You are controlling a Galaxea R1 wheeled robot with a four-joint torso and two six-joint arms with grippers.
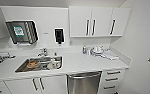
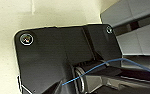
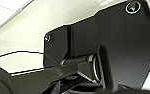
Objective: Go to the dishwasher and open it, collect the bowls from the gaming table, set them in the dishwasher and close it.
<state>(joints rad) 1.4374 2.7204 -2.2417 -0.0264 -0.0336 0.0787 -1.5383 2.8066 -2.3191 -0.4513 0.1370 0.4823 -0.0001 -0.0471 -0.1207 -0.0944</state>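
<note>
The dishwasher (image 1: 84, 82) is a stainless steel panel with a horizontal bar handle, set under the white counter just right of centre in the head view, and its door is shut. The bowls and the gaming table are out of view. Both wrist views look past the robot's dark plate at pale surfaces, and the fingers cannot be made out in them.
A steel sink (image 1: 23, 65) holding crockery is set in the white counter (image 1: 78, 62), with a tap behind it. White dishes (image 1: 98, 50) stand at the counter's back right. White drawers (image 1: 112, 79) flank the dishwasher on the right, cabinet doors (image 1: 38, 85) on the left. Wall cabinets (image 1: 96, 21) hang above.
</note>
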